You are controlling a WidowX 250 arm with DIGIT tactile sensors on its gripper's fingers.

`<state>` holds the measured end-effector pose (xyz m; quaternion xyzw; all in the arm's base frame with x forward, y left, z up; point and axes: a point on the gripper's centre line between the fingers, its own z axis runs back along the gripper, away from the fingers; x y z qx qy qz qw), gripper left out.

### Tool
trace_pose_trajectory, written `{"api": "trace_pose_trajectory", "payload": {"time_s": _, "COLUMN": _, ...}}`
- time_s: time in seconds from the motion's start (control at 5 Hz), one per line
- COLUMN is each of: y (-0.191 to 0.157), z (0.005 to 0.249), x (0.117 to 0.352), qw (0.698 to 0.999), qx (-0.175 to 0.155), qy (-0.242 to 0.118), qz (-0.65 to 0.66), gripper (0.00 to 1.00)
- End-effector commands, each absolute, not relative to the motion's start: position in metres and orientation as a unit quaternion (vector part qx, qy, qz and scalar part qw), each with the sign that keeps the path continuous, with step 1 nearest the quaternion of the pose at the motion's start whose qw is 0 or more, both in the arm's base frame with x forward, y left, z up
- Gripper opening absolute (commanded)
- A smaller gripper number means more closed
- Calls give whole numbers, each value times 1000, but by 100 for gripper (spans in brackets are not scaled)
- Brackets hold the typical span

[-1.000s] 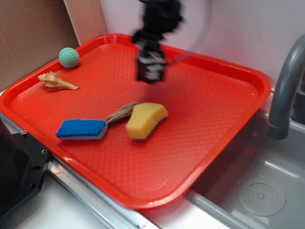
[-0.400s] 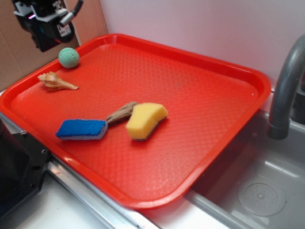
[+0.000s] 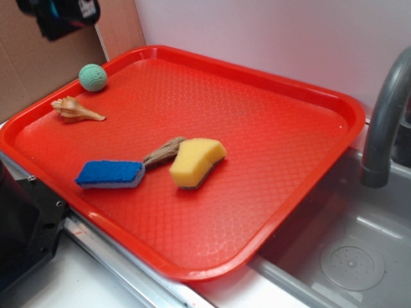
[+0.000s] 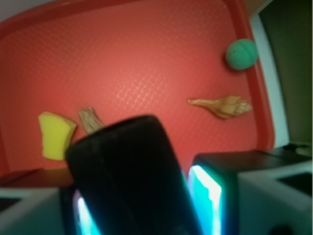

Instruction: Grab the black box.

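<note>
— Right, item one: the tool?

— Gripper [image 4: 142, 215], seen close in the wrist view, closed round the black box [image 4: 129, 176]. The box sits between the jaws, its dark rounded end filling the lower middle of that view; pale lit pads [image 4: 208, 196] show at either side of it. In the exterior view only a dark blurred part of the gripper [image 3: 61, 16] shows at the top left corner, above and outside the tray's far left edge; the box cannot be made out there.

— Item two: the holder?

— Red tray [image 3: 289, 160], textured floor, raised rim, set beside a grey sink [image 3: 353, 256] with a grey faucet [image 3: 382, 122] at the right.

— Contents of the tray?

— Green ball [image 3: 93, 77], near the far left corner. Seashell [image 3: 76, 110], tan, lying just in front of the ball, apart from it. Blue-topped sponge [image 3: 110, 174], lying flat toward the near left edge. Yellow sponge [image 3: 196, 161], centre, tilted, one edge raised. Brown piece [image 3: 164, 151], possibly wood or bark, lying between the two sponges and touching the yellow one; whether it touches the blue one is hard to tell.

— And the wrist view confirms?

— Ball, shell, yellow sponge and brown piece all lie on the tray floor below the held box, well apart from it.
</note>
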<state>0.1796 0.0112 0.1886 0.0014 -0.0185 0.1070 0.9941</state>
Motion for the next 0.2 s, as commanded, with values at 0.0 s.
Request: {"api": "trace_pose_trajectory", "payload": {"time_s": 0.0, "y": -30, "z": 219, "x": 203, "qw": 994, "qx": 31, "qy": -25, "qz": 103, "gripper": 0}}
